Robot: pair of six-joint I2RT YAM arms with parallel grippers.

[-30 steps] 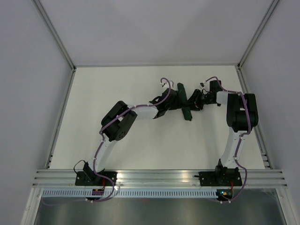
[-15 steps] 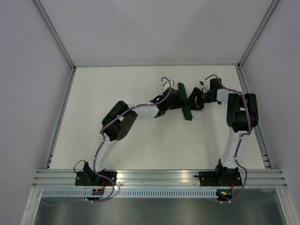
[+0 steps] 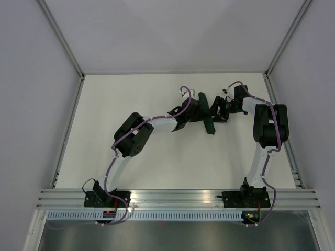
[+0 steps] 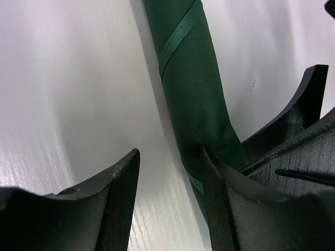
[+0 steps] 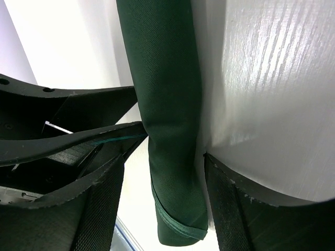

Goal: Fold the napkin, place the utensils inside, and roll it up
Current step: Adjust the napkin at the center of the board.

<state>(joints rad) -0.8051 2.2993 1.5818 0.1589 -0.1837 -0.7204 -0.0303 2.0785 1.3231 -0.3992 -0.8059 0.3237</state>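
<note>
Straddling rolled napkin (image 5: pixel 167 94), right gripper (image 5: pixel 163 162), left gripper (image 4: pixel 170 157) alongside

Rolled green napkin (image 4: pixel 191 78) runs from top centre down the white surface (image 4: pixel 68 78), lower end against the lower-right jaw. Left jaws apart, bare surface between.

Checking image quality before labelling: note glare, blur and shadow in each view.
Top view: even light, sharp, napkin small and dark. Left wrist: streaky glare on the table, shadow along the napkin's left. Right wrist: table blown out white at upper left, napkin weave crisp.
</note>
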